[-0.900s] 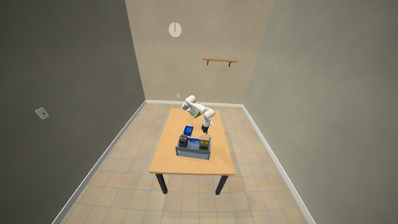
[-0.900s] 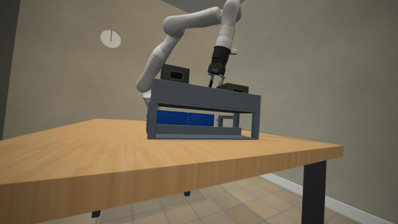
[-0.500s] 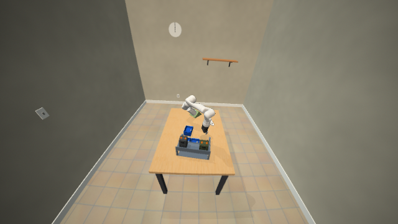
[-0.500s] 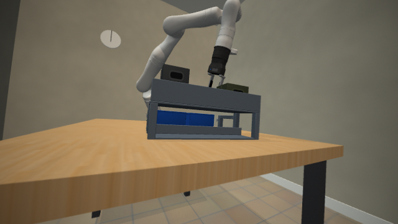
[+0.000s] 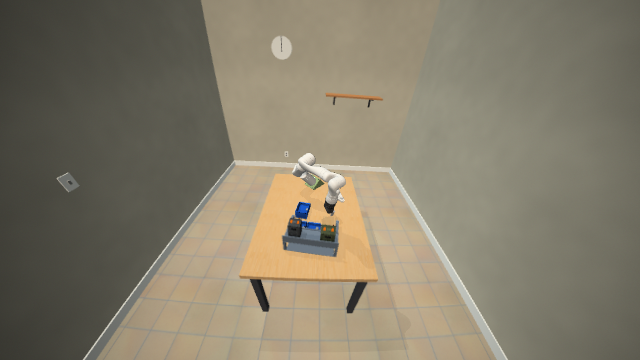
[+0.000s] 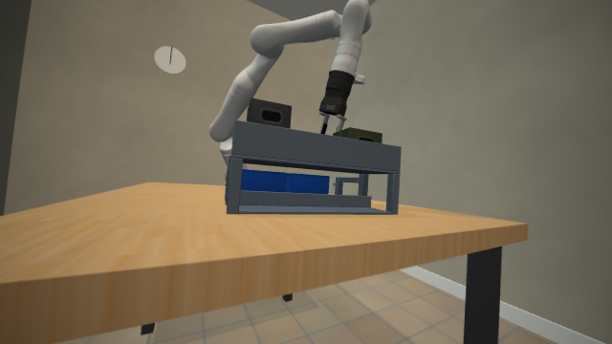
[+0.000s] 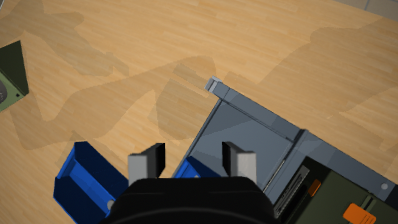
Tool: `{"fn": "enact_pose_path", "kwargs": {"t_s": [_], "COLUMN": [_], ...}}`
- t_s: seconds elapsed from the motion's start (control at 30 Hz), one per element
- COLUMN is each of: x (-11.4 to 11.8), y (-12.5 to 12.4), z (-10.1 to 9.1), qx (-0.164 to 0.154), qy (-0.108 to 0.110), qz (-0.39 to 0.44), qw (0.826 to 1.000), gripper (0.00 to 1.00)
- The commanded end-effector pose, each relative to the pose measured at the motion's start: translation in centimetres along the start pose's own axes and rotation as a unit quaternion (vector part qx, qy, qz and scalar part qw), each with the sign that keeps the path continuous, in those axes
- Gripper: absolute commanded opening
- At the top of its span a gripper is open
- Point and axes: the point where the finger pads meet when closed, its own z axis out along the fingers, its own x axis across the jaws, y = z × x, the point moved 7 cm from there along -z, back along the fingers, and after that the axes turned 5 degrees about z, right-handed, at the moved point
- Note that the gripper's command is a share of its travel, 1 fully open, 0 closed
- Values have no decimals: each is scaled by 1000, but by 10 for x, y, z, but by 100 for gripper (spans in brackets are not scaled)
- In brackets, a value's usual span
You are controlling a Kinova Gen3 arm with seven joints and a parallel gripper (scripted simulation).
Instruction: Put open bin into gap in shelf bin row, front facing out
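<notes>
End effector (image 7: 192,162) hanging spread wide, grasping nothing, above grey metal shelf (image 6: 316,148). Blue open-fronted plastic bin (image 5: 302,209) sitting on wooden desk (image 5: 280,260) beside shelf; pickup and insertion both remaining.

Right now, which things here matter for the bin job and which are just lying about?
Job:
loose blue bin on the table
grey shelf
blue bins already shelved
open gripper

Lying about:
black box and green box on top
wall clock
</notes>
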Motion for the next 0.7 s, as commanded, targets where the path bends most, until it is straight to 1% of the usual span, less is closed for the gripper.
{"fn": "enact_pose_path", "kwargs": {"t_s": [0.0, 0.67], "x": [-1, -7], "y": [0, 6], "z": [-1, -2], "qx": [1, 0], "qy": [1, 1], "qz": [0, -7], "qw": [1000, 1000], "gripper": [100, 100]}}
